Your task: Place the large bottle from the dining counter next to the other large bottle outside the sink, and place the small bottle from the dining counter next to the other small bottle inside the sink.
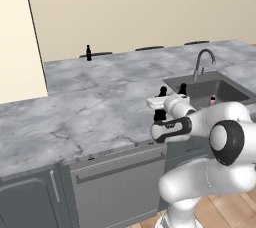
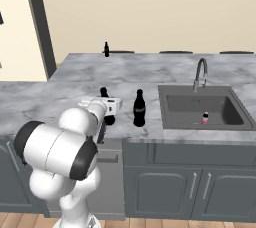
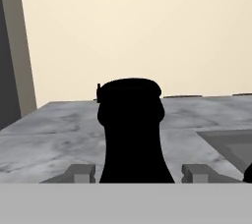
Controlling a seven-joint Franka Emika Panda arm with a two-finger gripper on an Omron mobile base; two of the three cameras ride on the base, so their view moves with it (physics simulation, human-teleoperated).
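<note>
A tall black glass bottle (image 2: 104, 93) is held slightly tilted over the grey-white marble worktop (image 2: 50, 99), just beside a second tall black bottle with a label band (image 2: 139, 108), which sits at three o'clock from it, close to the dark grey recessed sink (image 2: 220, 122). I judge the pairing deliberate: large belongs beside large, outside the basin. The pincer (image 3: 133, 171) straddles the first bottle (image 3: 131, 129), its fingers (image 3: 78, 173) closed on either side below the neck, so it looks gripping rather than parted. Inside the sink, a small pink-capped bottle (image 2: 205, 118) waits for its match. That is probably the small dark bottle (image 2: 106, 49) at twelve o'clock, well apart on the far dining worktop.
</note>
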